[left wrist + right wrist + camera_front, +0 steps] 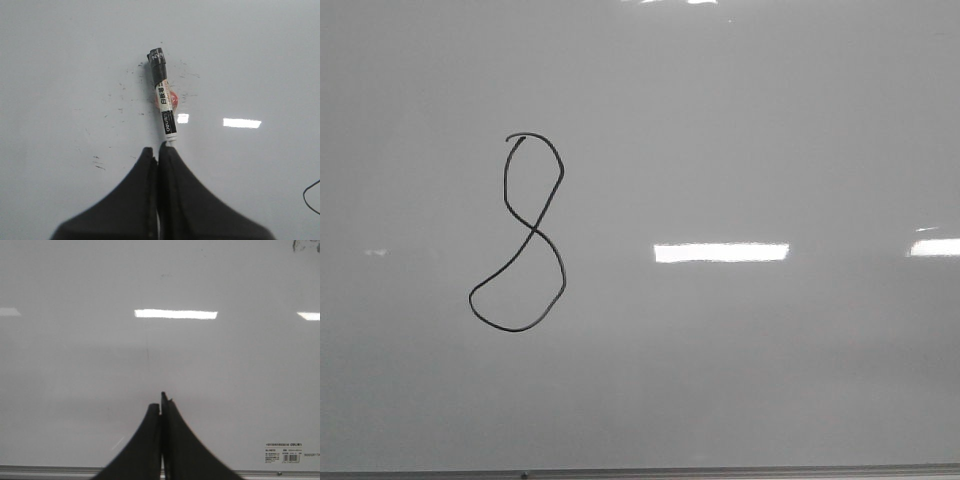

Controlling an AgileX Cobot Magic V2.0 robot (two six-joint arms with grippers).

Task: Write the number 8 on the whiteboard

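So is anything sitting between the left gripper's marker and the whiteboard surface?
Nothing visible does. The left gripper is shut on the marker, with only bare whiteboard and faint smudges around its tip. The number 8 is already drawn.

Front camera facing whiteboard [740, 120], both wrist cameras close above it

Black number 8 [520, 232] drawn left-of-centre on glossy whiteboard [770, 120].
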